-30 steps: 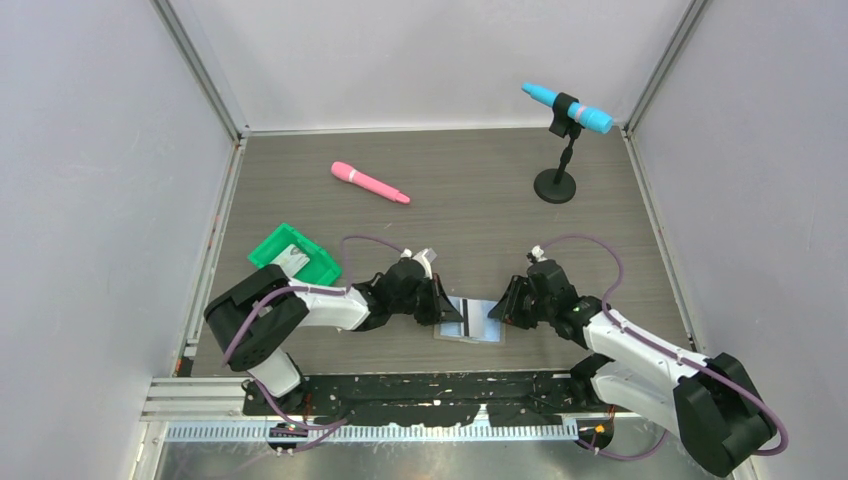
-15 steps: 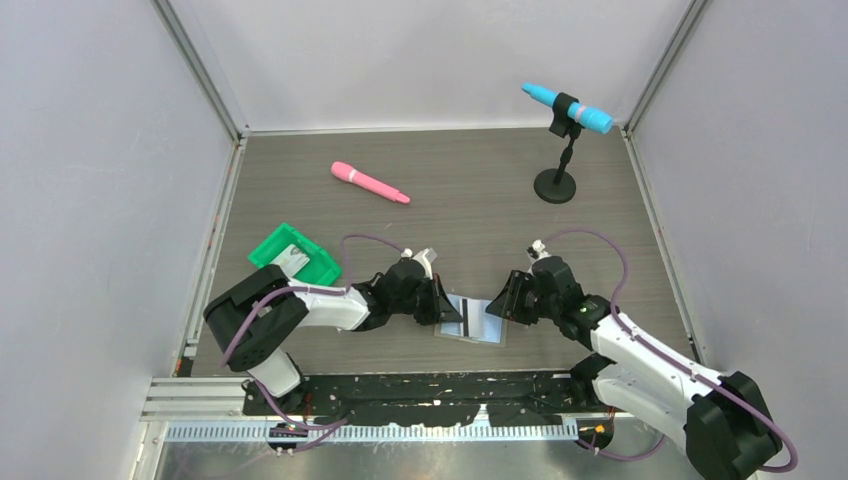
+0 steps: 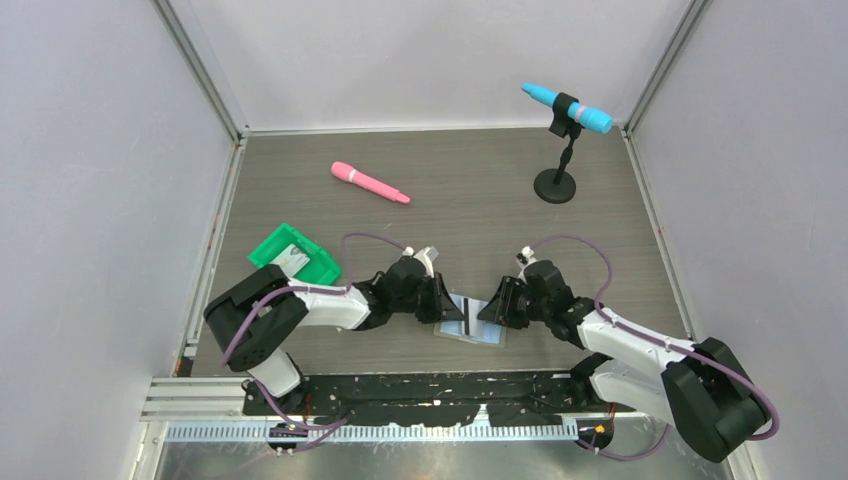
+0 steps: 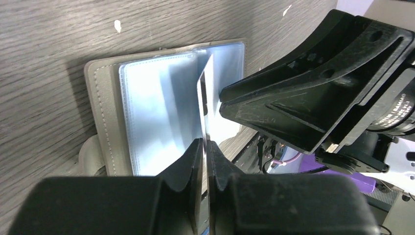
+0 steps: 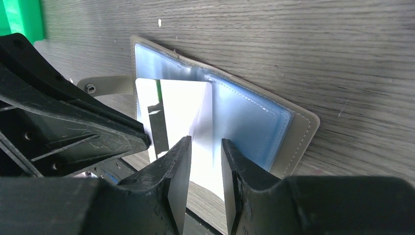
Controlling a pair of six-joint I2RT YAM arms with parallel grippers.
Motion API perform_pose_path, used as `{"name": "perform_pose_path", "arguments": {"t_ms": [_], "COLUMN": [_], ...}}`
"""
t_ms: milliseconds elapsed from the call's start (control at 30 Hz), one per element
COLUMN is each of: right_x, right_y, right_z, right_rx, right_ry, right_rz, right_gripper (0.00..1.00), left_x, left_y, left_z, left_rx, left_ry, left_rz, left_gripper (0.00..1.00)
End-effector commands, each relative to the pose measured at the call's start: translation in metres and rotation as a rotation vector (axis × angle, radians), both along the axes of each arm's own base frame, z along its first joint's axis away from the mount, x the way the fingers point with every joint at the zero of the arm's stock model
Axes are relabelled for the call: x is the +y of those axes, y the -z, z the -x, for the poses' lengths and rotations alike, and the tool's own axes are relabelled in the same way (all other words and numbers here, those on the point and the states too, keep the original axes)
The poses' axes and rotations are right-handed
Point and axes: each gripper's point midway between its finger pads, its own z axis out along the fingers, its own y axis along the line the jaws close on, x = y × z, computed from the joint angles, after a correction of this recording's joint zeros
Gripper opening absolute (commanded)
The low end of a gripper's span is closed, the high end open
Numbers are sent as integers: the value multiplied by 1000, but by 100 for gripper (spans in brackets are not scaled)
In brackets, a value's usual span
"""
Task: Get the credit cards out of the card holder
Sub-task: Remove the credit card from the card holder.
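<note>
The grey card holder lies open on the table near the front, its pale blue pockets up; it also shows in the left wrist view and the right wrist view. My left gripper is shut on a whitish credit card that stands on edge over the holder's middle. The right wrist view shows the card's face with a dark stripe. My right gripper is open, its jaws a little apart close in front of that card, over the holder's right half.
A green tray with a pale card in it sits behind the left arm. A pink microphone lies further back. A blue microphone stands on a black stand at the back right. Walls close in both sides.
My right gripper has moved left, closer to the held card and the left gripper. The left gripper and the card have hardly moved.
</note>
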Motion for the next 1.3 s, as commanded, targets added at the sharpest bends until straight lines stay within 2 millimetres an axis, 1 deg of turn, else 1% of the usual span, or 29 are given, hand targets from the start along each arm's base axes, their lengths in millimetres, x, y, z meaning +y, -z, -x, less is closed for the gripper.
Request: {"name": "perform_pose_path", "arguments": {"t_ms": [0, 167, 400, 467, 600, 733, 800, 933, 967, 1000, 1033, 1067, 1100, 1133, 1167, 1200, 1233, 1267], "right_x": [1, -1, -1, -1, -1, -3, -3, -4, -2, -2, 2, 3, 3, 5, 1, 6, 2, 10], "right_y": [4, 7, 10, 10, 6, -2, -10, -33, -44, -50, -65, -72, -87, -95, -109, -122, -134, -149], "right_z": [2, 3, 4, 4, 2, -4, -9, -22, -26, -29, -35, -38, -45, -47, -56, -59, -64, -66], "right_rx": [-14, -4, 5, 3, -7, -32, -55, -125, -159, -182, -244, -282, -360, -404, -482, -546, -632, -722], "right_ry": [7, 12, 16, 17, 17, 7, 1, -7, -20, -27, -51, -63, -76, -84, -71, -75, -67, -73], "right_rz": [-17, -13, -14, -15, -10, 21, 39, 64, 67, 67, 62, 64, 75, 83, 110, 106, 133, 114], "right_gripper": [36, 36, 36, 36, 36, 36, 36, 37, 38, 39, 40, 42, 42, 43, 43, 43, 43, 43], "left_x": [-17, -24, -26, -25, -17, -5, 3, 23, 29, 35, 41, 45, 49, 52, 55, 58, 60, 61], "left_y": [-24, -24, -19, -19, -20, -28, -31, -37, -39, -41, -47, -51, -60, -67, -73, -81, -88, -95], "left_z": [-14, -16, -14, -13, -13, -14, -15, -17, -18, -18, -18, -18, -18, -18, -18, -18, -19, -20], "left_rx": [-77, -78, -71, -73, -84, -120, -131, -171, -172, -167, -165, -163, -166, -168, -172, -180, -183, -184], "left_ry": [13, 24, 33, 36, 20, -4, -24, -62, -77, -90, -100, -110, -119, -129, -138, -148, -159, -173], "left_rz": [65, 67, 60, 58, 36, 11, -15, -89, -113, -137, -151, -166, -166, -167, -166, -157, -145, -124], "left_gripper": [12, 22, 24, 20, 0, 0, 0, 0, 0, 0, 0, 0, 0, 0, 0, 0, 0, 0]}}
